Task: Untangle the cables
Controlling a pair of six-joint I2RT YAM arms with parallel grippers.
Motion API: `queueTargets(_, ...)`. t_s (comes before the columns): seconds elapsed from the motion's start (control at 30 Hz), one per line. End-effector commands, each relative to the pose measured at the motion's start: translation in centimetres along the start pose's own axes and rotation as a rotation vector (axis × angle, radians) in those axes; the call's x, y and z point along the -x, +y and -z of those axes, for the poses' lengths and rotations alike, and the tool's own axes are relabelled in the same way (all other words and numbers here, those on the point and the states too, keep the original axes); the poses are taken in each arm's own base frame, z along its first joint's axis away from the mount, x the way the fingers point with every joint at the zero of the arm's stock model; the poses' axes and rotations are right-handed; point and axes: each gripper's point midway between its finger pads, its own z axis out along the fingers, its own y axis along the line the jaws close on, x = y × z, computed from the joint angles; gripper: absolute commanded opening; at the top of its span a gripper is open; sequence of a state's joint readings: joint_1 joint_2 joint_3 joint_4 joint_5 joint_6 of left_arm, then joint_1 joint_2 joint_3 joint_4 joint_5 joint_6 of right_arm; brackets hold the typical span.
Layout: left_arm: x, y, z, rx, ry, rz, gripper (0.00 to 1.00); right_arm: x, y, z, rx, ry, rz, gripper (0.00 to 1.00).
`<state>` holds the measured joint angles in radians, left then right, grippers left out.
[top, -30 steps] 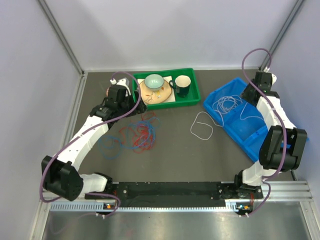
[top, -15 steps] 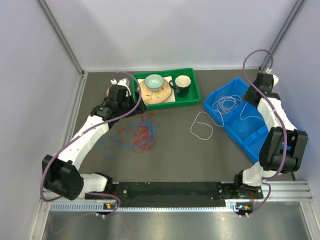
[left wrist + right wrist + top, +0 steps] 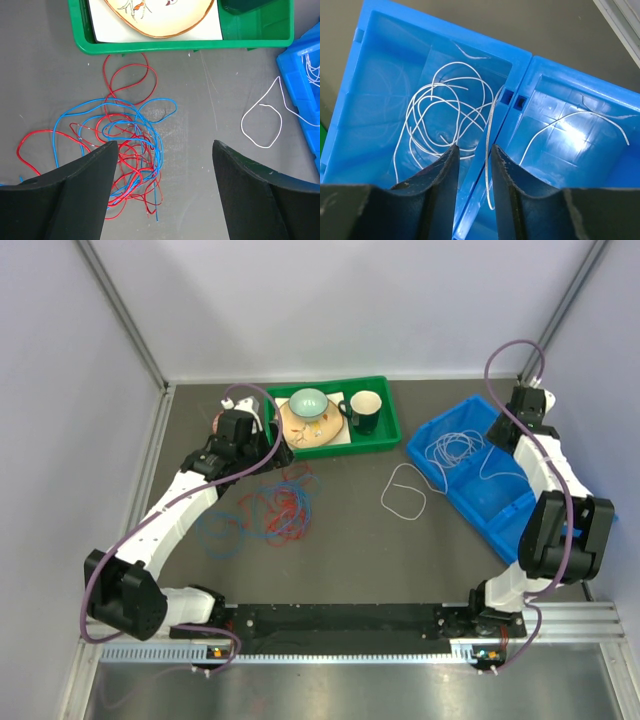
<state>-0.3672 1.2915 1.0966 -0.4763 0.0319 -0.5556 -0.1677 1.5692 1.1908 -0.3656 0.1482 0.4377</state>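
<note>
The left hand (image 3: 165, 147) hides part of the red and blue cables (image 3: 131, 145); the edge crops the green tray (image 3: 180, 45)

Bright, even light is falling from overhead in the top view, and only faint, soft-edged shadows are showing on the dark surface (image 3: 350, 550). The metal rail (image 3: 350, 680) at the near edge is throwing back a pale sheen. Fine detail is looking slightly soft there.

In the left wrist view the surface is showing sharp and matt, while the left tool (image 3: 165, 147) is sitting dark and a little blurred at the bottom. In the right wrist view the glossy bin (image 3: 385, 60) is glaring white across its right floor, and the right tool (image 3: 474, 150) is lying out of focus.
</note>
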Motion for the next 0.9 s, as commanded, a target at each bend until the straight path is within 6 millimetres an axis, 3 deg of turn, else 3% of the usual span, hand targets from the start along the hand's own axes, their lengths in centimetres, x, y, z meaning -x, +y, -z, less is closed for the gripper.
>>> queueTargets(0.0, 1.5, -0.6, 0.9, -0.018, -0.053, 0.010, 0.81, 0.2, -0.4, -0.9, -0.003, -0.010, -0.007, 0.30)
queueTargets(0.17, 1.5, -0.5, 1.0, -0.015, -0.057, 0.009, 0.81, 0.0, -0.2, -1.1, 0.002, -0.005, -0.005, 0.22)
queueTargets(0.27, 1.5, -0.6, 1.2, -0.018, -0.059, 0.009, 0.81, 0.3, 0.0, -0.6, 0.016, -0.013, -0.013, 0.00)
queueTargets(0.43, 1.7, -0.5, 1.3, -0.014, -0.067, 0.003, 0.81, 3.8, 1.4, 3.5, 0.091, -0.126, -0.036, 0.00)
queueTargets(0.63, 1.6, -0.6, 1.0, -0.020, -0.059, 0.009, 0.81, 9.0, 5.3, 8.9, 0.268, -0.232, -0.095, 0.00)
queueTargets(0.87, 1.5, -0.7, 1.1, -0.023, -0.057, 0.016, 0.81, 11.2, 10.1, 9.7, 0.403, -0.221, -0.129, 0.00)
